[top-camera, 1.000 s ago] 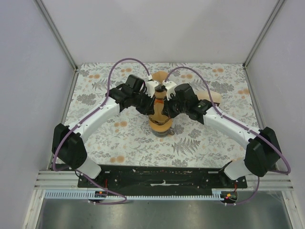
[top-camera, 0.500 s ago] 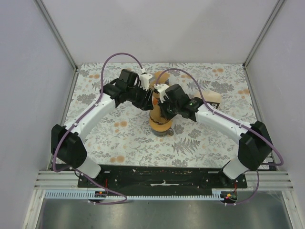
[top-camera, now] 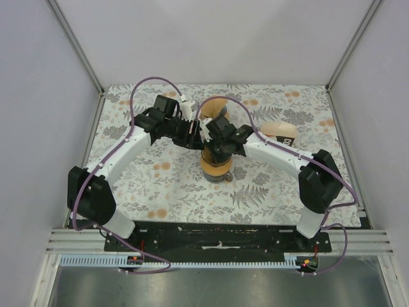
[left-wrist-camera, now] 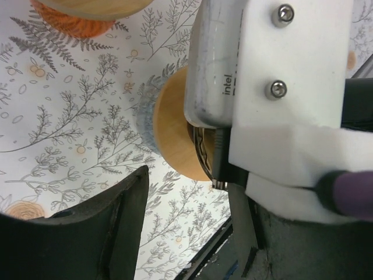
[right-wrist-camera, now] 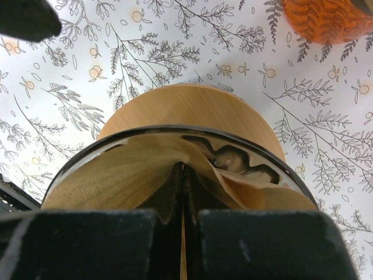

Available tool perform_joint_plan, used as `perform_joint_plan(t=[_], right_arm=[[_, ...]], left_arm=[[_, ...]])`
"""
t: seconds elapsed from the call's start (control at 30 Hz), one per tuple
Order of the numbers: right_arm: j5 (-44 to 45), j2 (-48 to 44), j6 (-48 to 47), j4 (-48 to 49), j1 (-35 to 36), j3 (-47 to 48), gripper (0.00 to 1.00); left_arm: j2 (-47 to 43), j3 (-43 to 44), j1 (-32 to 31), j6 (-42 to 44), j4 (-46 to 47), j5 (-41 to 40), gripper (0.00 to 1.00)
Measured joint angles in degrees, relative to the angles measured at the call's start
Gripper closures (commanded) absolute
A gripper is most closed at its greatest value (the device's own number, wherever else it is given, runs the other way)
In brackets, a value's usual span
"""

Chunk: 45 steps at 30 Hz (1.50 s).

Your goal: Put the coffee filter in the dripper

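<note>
The jaws of the right gripper (right-wrist-camera: 183,195) are seen pressed together, with only a thin seam between them, and the brown paper of the coffee filter (right-wrist-camera: 116,175) appears to be pinched there. The filter already lies inside the glass rim of the dripper (right-wrist-camera: 192,108), but folded and rumpled rather than spread against the wall. The left gripper (top-camera: 192,131) is held just beside the dripper. One of its fingers (left-wrist-camera: 87,233) is seen far to the side in its wrist view, so its jaws are judged to be parted and nothing is gripped. The step in hand is judged to be the seating of the filter, and the task is taken to be nearly done. A release and a straight lift would be called for next, so that the paper is not dragged out, and care is needed because the two wrists are crowded together. The dripper stands near the middle of a floral tablecloth (top-camera: 160,185), and a tan object (top-camera: 281,131) lies well apart on the right. The table is enclosed by pale grey walls (top-camera: 38,96) set in metal framing.
</note>
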Motion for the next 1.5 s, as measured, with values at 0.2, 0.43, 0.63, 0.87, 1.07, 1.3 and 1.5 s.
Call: perform_joint_plan(t=[0.2, 0.43, 0.63, 0.87, 1.07, 1.3, 1.5], right_arm=[[1.05, 2.08, 0.81, -2.84, 0.42, 2.25, 1.0], [1.4, 4.15, 1.57, -5.38, 0.59, 4.79, 1.0], [1.38, 5.38, 2.14, -6.47, 0.59, 5.97, 1.0], [1.33, 6.34, 3.17, -7.67, 0.5, 7.15, 1.0], [1.31, 6.4, 3.45, -7.67, 0.52, 7.34, 1.0], [0.81, 6.38, 3.48, -6.47, 0.55, 7.34, 1.0], [0.07, 6.08, 3.52, -5.9, 0.76, 7.34, 1.0]], left_arm=[[-0.11, -1.75, 0.33, -3.23, 1.33, 0.94, 0.41], [-0.35, -3.48, 0.61, -7.15, 3.3, 0.94, 0.42], [-0.39, -5.09, 0.98, -9.73, 6.01, 2.05, 0.45], [-0.55, -7.82, 1.22, -11.5, 9.38, 3.65, 0.51], [-0.55, -7.8, 1.27, -12.13, 9.09, 3.89, 0.5], [-0.76, -8.2, 1.7, -12.83, 9.62, 5.2, 0.55], [-0.94, -11.13, 1.31, -14.6, 11.39, 7.02, 0.81]])
